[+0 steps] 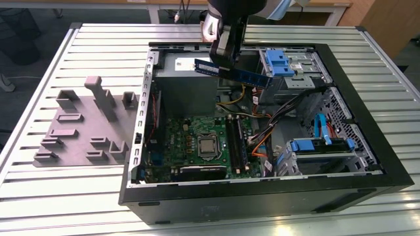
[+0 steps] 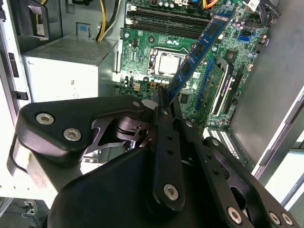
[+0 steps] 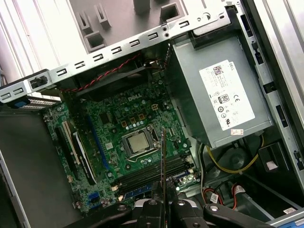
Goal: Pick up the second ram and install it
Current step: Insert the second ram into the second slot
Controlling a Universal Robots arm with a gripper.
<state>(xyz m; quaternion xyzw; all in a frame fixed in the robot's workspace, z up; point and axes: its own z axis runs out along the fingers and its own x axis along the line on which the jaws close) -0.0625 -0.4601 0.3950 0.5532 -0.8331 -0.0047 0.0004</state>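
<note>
Pincer: clamped on the second ram nearer one end, most of the stick jutting toward the exterior view's right.
Ram position: in the air over the open case, tilted, well above the board, touching no slot.
Fixture tray: grey, on the exterior view's left, apart from the case.
Motherboard: flat on the case floor, memory slots just beside the processor.
Cables: loose bundle near the slots, toward the exterior view's right.
Risk: off-centre grip may let the stick pivot; tilted entry would jam or miss the slot; cables could snag it.
</note>
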